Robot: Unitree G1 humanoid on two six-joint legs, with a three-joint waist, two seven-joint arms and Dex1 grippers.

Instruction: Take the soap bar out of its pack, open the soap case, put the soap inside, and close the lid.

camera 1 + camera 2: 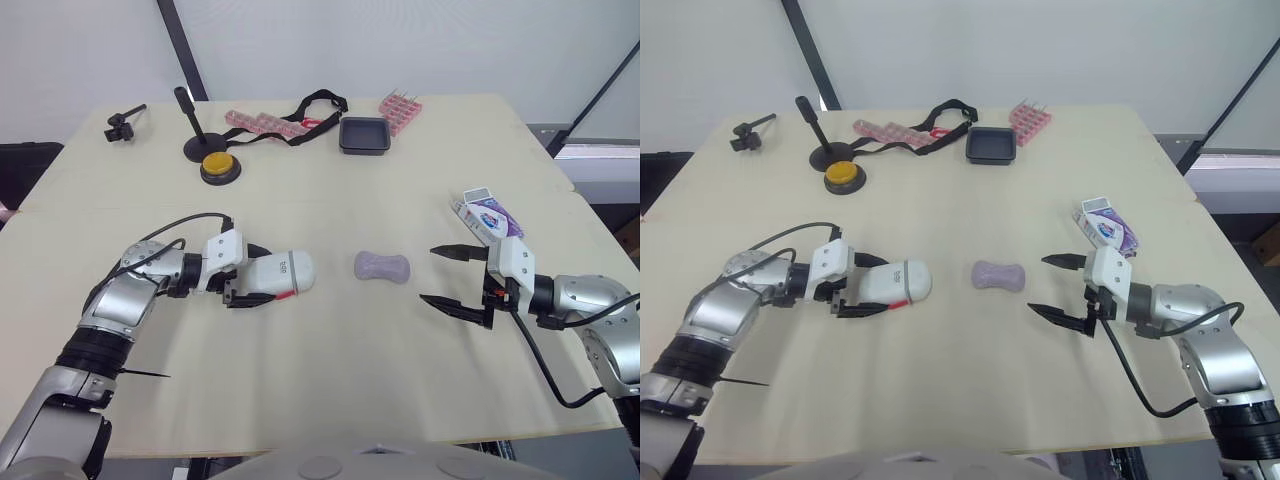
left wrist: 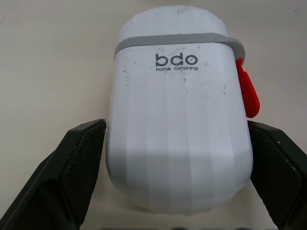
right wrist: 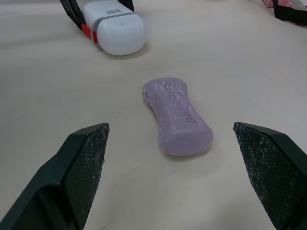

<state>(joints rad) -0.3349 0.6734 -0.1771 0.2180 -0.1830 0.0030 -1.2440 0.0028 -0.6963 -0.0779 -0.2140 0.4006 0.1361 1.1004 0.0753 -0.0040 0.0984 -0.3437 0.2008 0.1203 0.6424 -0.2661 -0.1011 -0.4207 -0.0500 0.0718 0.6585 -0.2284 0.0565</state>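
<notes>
Gripping the soap case (image 1: 280,272) with left hand (image 1: 262,277), right hand (image 1: 428,274) wide open

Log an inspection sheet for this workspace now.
Surface: beige table, no spills seen.
Job's things: purple soap bar unwrapped, lying between the grippers; white soap case on its side, lid closed; pack by the right arm.
Clutter: black tray, yellow button, pink strips, black strap, black stand along the far edge.
Grippers: left gripper closed against the soap case; right gripper open, facing the soap bar, not touching it.
Cables: black cable trailing on the table from the right arm.
Surroundings: white wall.
</notes>
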